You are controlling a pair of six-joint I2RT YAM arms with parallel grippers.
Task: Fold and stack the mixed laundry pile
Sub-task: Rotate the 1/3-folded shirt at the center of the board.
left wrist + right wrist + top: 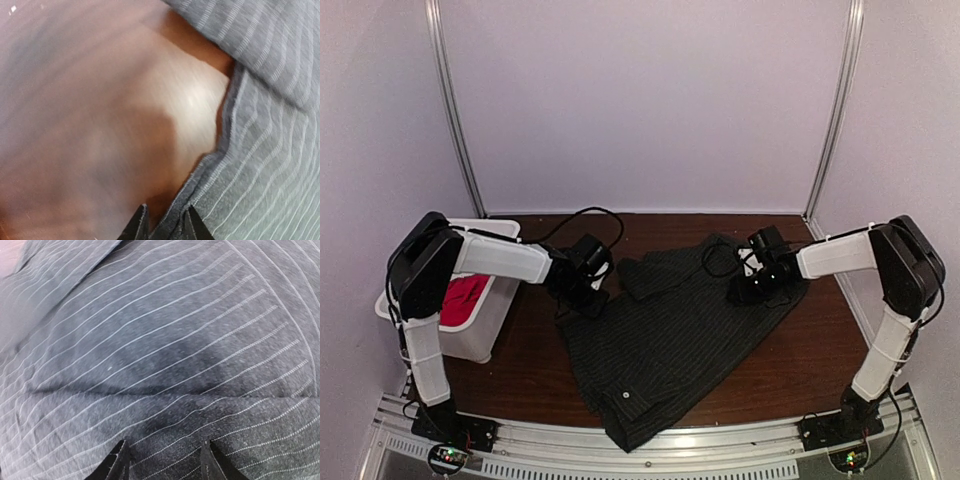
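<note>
Left tool — tips in view — straddles the pinstriped shirt edge, not gripping it.

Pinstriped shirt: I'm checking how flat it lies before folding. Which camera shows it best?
Top external: the whole pinstriped shirt shows there, spread across the table. Left wrist shows only one edge of it, at the tips of the left hand; right wrist shows just close-up striped fabric below the right hand.

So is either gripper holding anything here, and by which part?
The left gripper straddles the dark charcoal pinstriped shirt's hemmed edge without holding it. The right gripper is open over the shirt, holding nothing.
</note>
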